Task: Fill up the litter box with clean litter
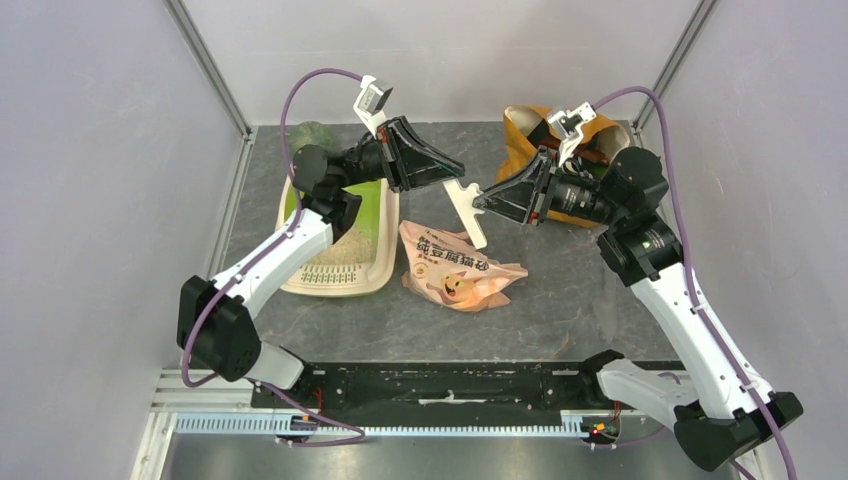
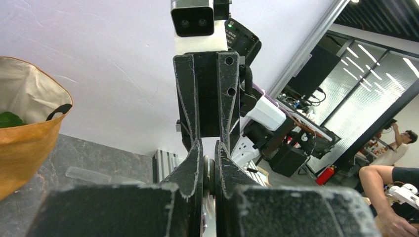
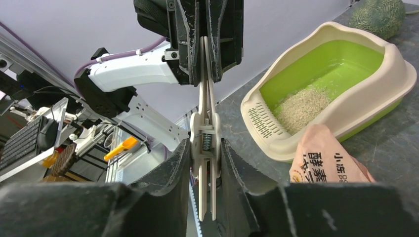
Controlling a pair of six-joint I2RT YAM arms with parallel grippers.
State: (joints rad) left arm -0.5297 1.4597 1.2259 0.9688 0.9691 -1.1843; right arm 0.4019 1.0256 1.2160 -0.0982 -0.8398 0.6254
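White clip (image 3: 203,123) handover: your left gripper (image 3: 205,74) pinches it tight; your right gripper (image 3: 203,146) flanks its middle, grip unclear. Next, close right, release left.

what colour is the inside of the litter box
Bright green; the litter box rim is cream. Best seen in the right wrist view.
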